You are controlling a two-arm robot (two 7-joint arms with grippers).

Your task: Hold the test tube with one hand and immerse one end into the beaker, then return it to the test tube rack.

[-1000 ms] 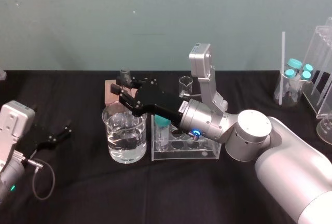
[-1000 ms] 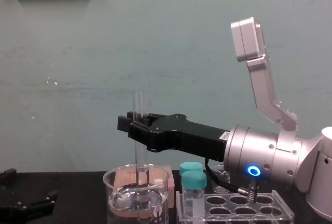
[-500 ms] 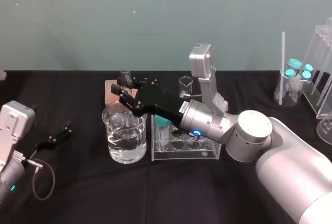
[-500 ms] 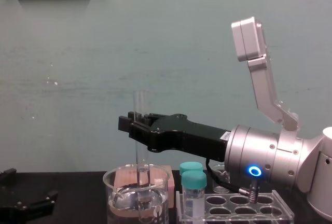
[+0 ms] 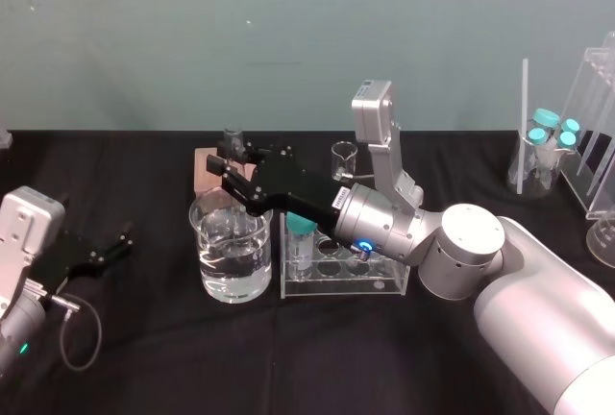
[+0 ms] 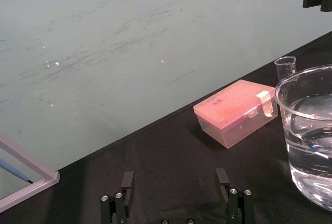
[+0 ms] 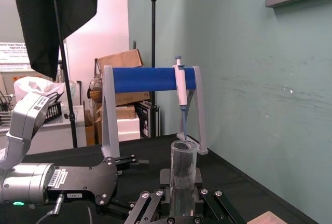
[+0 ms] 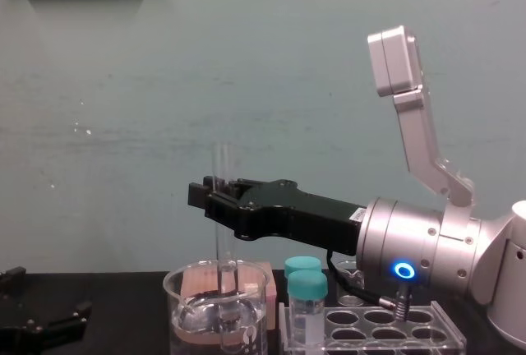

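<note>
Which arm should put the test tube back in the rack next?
Right. The right hand is shut on the test tube, its lower end inside the beaker, right beside the test tube rack. The left hand sits open, far off to the left.

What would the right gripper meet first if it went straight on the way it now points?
Nothing near: the right gripper, shut on the test tube, points across the beaker into free space. Farther on, the pipette stand lies in line, though how far is unclear.
</note>
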